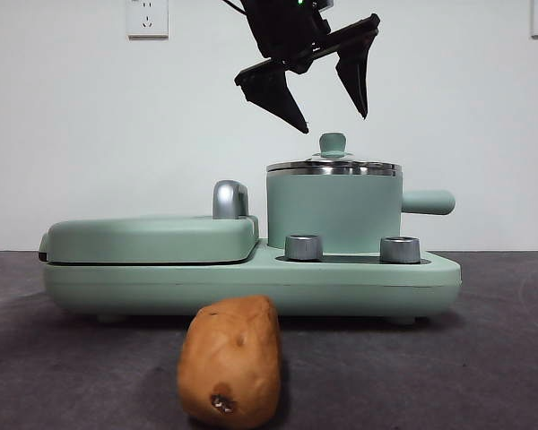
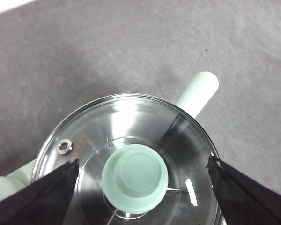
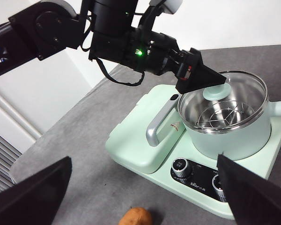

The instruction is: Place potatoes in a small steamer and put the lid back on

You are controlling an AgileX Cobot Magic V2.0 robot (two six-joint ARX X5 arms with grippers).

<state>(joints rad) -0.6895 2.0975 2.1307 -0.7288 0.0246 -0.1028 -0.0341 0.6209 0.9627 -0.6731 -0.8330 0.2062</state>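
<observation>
Beneath open left claw [image 1: 330, 124]: lid [image 1: 333, 166].

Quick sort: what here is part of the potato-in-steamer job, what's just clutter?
In the job:
- potato, on the table in front of the cooker
- small steamer, lid on
- lid
- left gripper, open above the lid knob
- right gripper, open, back from the cooker

Just lying about:
- griddle plate, closed
- two dials
- wall sockets
</observation>
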